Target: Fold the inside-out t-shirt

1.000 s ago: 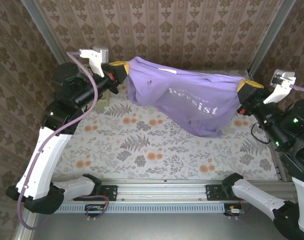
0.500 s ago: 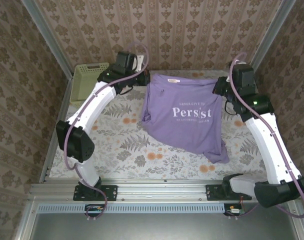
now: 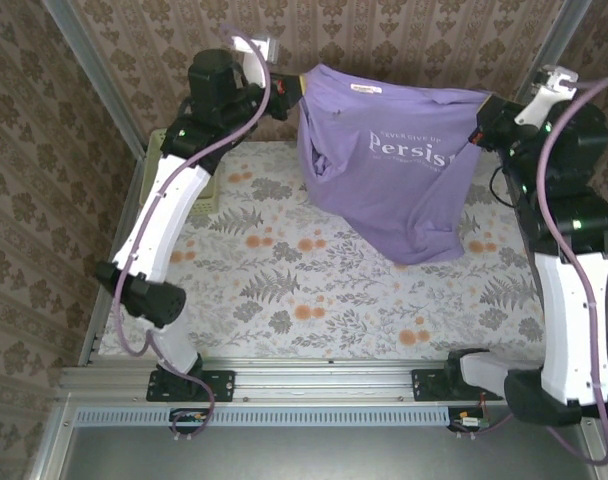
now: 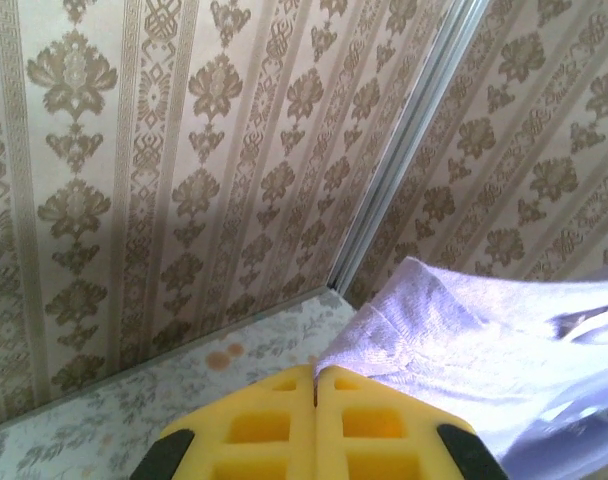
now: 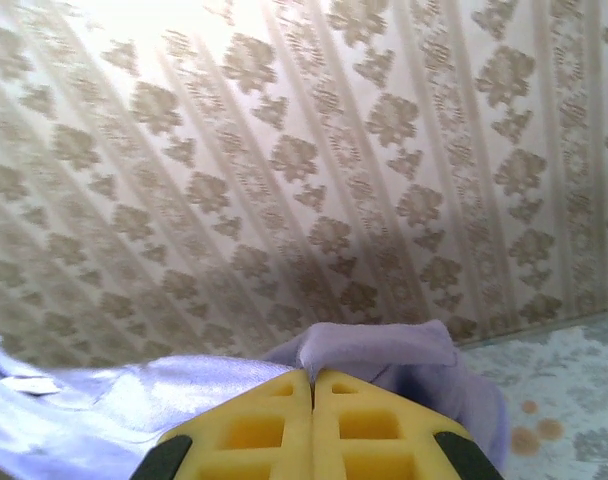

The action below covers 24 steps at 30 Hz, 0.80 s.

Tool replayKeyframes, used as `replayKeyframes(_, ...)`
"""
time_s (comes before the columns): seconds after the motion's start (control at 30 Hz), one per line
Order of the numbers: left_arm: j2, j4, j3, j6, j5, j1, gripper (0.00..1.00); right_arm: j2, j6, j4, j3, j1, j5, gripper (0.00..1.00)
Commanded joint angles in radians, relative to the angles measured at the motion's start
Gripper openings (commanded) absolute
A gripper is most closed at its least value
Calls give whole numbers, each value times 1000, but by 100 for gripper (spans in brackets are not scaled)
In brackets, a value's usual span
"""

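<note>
One flower-printed table (image 3: 284, 290) spread below everything, and above its far half the inside-out t-shirt (image 3: 394, 180) hung stretched in the air between the two arms, white lettering facing the overhead camera and its lower part sagging to a point toward the right; whether that point touched the table could not be told. A pale green basket (image 3: 154, 150) sat at the far left corner, partly behind the left arm. The left gripper (image 3: 296, 88) had its yellow fingers (image 4: 274, 425) pressed fully together on one top corner of the shirt, fabric bunched beside them. The right gripper (image 3: 481, 108) was likewise clamped tight on the other top corner, cloth folded over its fingers (image 5: 359, 425). A small white tag (image 3: 367, 90) showed near the top edge.
</note>
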State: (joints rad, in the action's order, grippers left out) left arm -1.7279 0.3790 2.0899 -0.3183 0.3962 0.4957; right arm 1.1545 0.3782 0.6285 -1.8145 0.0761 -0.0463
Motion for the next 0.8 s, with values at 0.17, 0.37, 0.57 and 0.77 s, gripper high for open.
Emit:
replayKeyframes(0.17,259,-77,-492,52,-134,-112,0,-119,-94,-56,364,454,-329,0)
replayKeyframes(0.37,340,8,-859,-62,-263,-158,26,57,25,-205,628,712,-321,0)
replayKeyframes(0.57,517,24,-1201,-219,-355,-171,63,385,135,-268,592,815,-149,2)
replayKeyframes(0.77,743,-32,-1406,-279,-356,-51,69,390,70,-196,550,799,-151,66)
